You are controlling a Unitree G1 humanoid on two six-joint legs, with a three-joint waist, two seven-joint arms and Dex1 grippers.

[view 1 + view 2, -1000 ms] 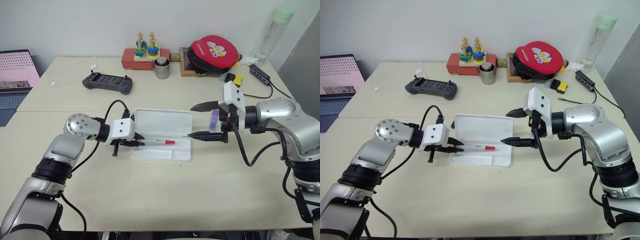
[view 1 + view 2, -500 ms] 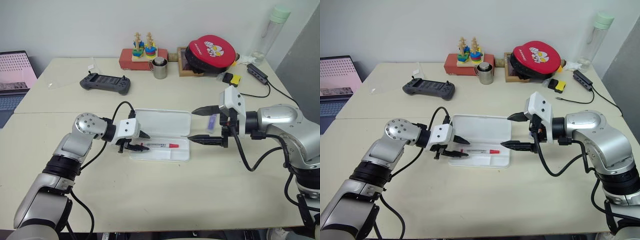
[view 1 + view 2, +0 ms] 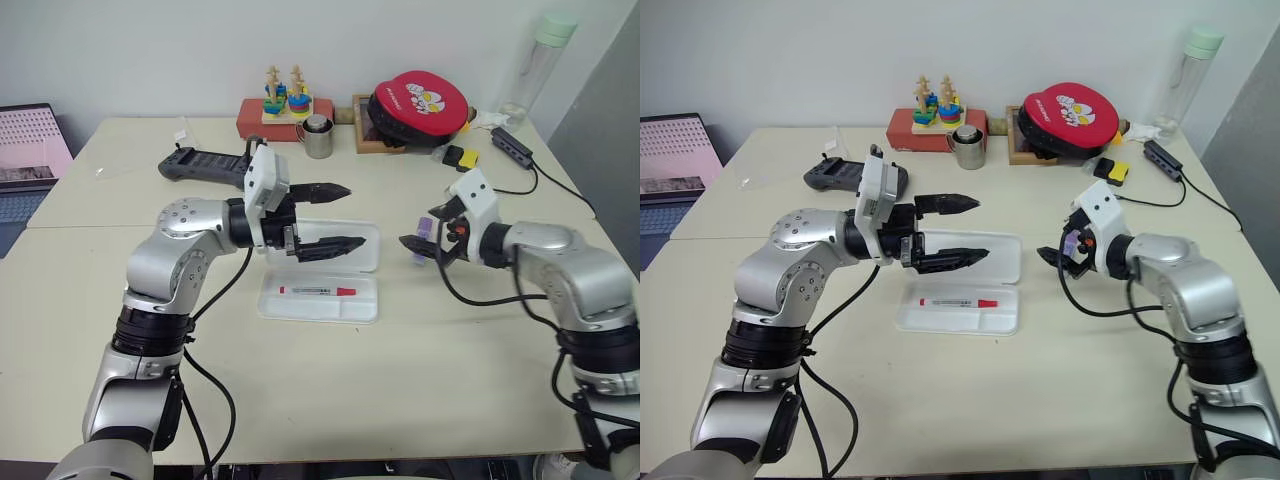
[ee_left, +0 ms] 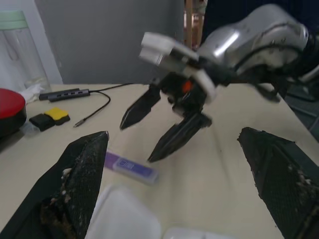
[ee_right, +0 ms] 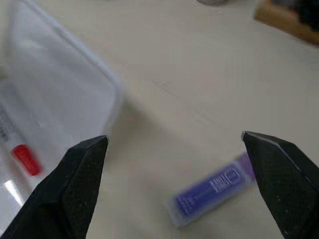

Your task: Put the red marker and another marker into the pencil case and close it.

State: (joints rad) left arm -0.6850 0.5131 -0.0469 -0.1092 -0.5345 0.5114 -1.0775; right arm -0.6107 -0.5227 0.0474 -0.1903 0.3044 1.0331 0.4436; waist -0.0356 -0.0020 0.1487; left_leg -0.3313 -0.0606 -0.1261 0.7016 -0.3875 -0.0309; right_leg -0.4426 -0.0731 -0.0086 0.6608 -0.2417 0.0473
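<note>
The white pencil case (image 3: 300, 308) lies open in the middle of the table, its lid folded back. The red marker (image 3: 318, 291) rests in its tray, with nothing touching it. My left gripper (image 3: 350, 215) hovers open above the lid, pointing right, with nothing between its fingers. The purple highlighter (image 3: 424, 228) lies on the table just right of the case. My right gripper (image 3: 418, 240) is open and tilted down right over it, a finger on either side in the right wrist view (image 5: 212, 191). The left wrist view shows the highlighter (image 4: 130, 167) below the right gripper (image 4: 154, 134).
A dark game controller (image 3: 200, 165) lies behind the case on the left. Along the back edge stand a metal cup (image 3: 320, 138), a stacking toy on a red box (image 3: 280, 105), a red round pouch (image 3: 415, 100) and a bottle (image 3: 535, 60). A laptop (image 3: 30, 145) sits far left.
My left gripper opened and let go of the red marker, which now lies in the tray, then rose and swung right over the lid. My right gripper dropped toward the purple highlighter.
</note>
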